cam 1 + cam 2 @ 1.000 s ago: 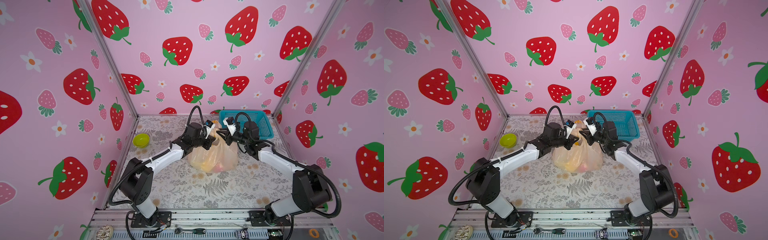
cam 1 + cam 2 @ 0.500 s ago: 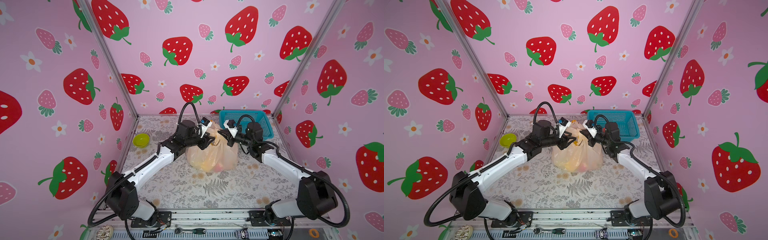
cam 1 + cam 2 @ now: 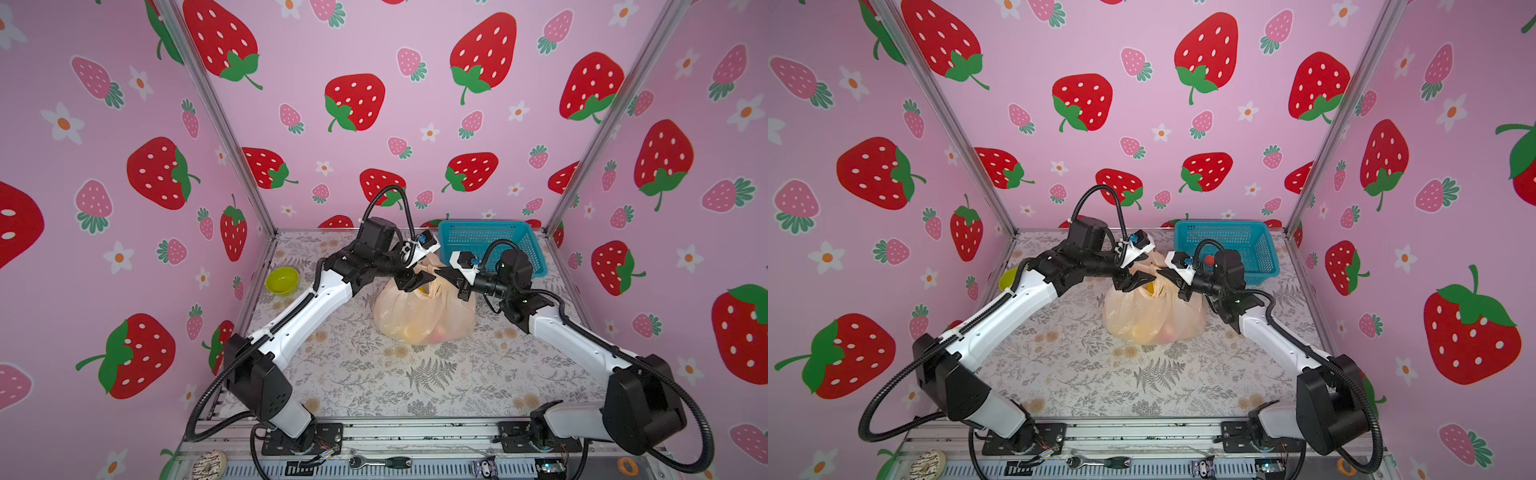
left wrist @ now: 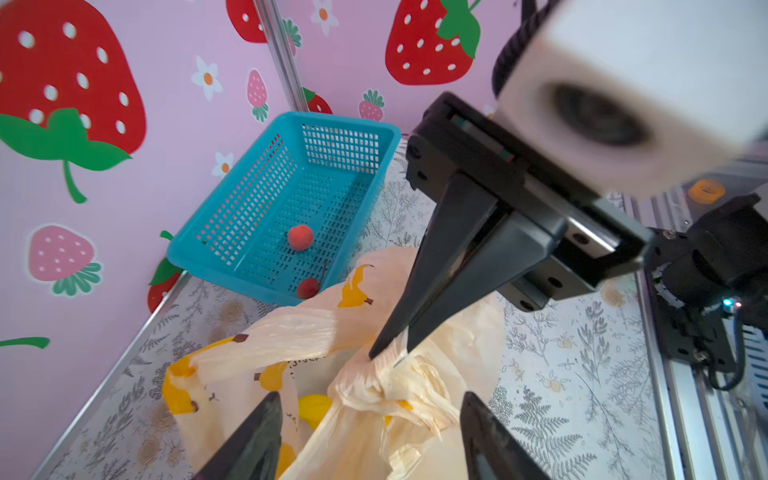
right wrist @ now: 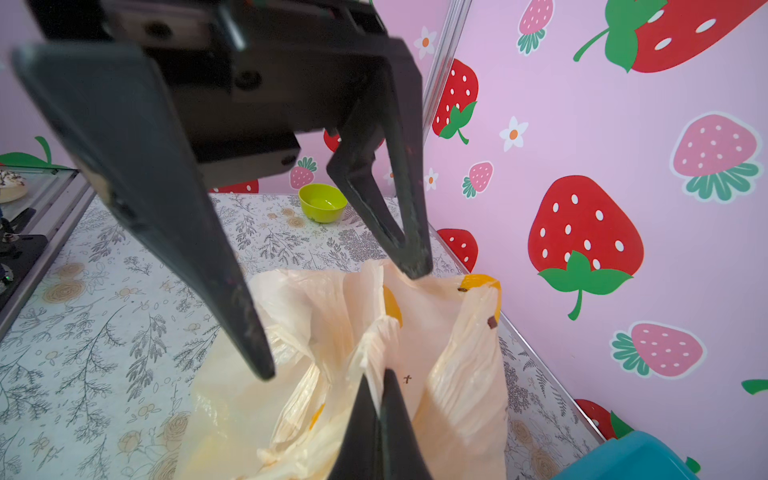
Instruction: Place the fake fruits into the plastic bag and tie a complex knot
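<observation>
The peach plastic bag [image 3: 424,313] [image 3: 1154,316] stands mid-table with yellow and pink fake fruits showing through its skin; a yellow banana [image 4: 316,409] shows inside its mouth. Its handle strips bunch into a knot [image 4: 384,384] on top. My left gripper [image 4: 370,395] [image 3: 415,282] is open, its fingers either side of that lump and touching nothing. My right gripper [image 5: 376,384] [image 4: 388,353] is shut on a handle strip just above the lump. Two small red fruits [image 4: 300,237] lie in the blue basket.
The blue mesh basket [image 3: 490,241] [image 4: 291,183] stands at the back right, close behind the bag. A lime-green bowl [image 3: 282,280] [image 5: 323,202] sits by the left wall. A doughnut [image 3: 208,461] and a ratchet tool [image 3: 378,462] lie on the front rail.
My left gripper has opened and let go of the bag's handle, and its arm has risen a little. The right gripper has closed on its strip.
</observation>
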### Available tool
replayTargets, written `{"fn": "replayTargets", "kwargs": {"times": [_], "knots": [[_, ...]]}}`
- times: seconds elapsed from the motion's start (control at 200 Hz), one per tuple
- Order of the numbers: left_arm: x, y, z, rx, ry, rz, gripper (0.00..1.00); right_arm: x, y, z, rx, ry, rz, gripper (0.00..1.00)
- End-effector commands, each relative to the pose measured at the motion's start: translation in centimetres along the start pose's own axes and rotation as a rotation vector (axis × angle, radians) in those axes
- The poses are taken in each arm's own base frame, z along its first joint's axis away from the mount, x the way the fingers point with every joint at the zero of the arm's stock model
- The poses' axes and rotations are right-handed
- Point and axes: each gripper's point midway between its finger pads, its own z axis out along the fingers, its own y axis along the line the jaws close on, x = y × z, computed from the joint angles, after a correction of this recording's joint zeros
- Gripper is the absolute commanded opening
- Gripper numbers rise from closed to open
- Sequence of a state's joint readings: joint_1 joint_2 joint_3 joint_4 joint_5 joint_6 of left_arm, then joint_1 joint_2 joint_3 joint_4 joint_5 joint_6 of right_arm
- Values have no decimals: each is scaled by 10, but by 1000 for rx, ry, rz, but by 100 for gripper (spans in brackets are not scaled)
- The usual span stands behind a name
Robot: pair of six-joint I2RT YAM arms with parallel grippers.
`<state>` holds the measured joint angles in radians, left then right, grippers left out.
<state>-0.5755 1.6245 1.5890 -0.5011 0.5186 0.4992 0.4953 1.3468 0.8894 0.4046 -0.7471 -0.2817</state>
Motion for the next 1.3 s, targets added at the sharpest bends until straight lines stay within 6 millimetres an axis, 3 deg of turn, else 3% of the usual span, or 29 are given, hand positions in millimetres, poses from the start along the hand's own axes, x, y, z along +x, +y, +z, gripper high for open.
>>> {"fn": "replayTargets", "kwargs": {"times": [0.0,0.24,0.575,0.7,0.77,0.895,0.95,1.051,1.296], "knots": [[6,-12,-1,114,33,9,67,-16,2,-6,0,-52,-54,0],[9,-6,17,149,36,-12,58,-19,2,-5,-5,-68,-45,0],[14,-1,21,150,61,0,12,-17,-2,-4,14,-58,-47,0],[12,2,17,102,39,81,1,-17,-3,-6,31,-50,-63,0],[11,4,15,69,28,124,0,-15,-3,-8,39,-43,-70,7],[11,3,14,48,22,192,0,-9,-2,-11,61,-23,-96,36],[11,2,12,37,19,225,0,-4,-3,-13,76,-3,-117,43],[12,-1,12,23,11,276,0,5,-2,-13,83,26,-145,51],[12,-8,15,34,10,311,0,16,-2,0,55,55,-151,56]]}}
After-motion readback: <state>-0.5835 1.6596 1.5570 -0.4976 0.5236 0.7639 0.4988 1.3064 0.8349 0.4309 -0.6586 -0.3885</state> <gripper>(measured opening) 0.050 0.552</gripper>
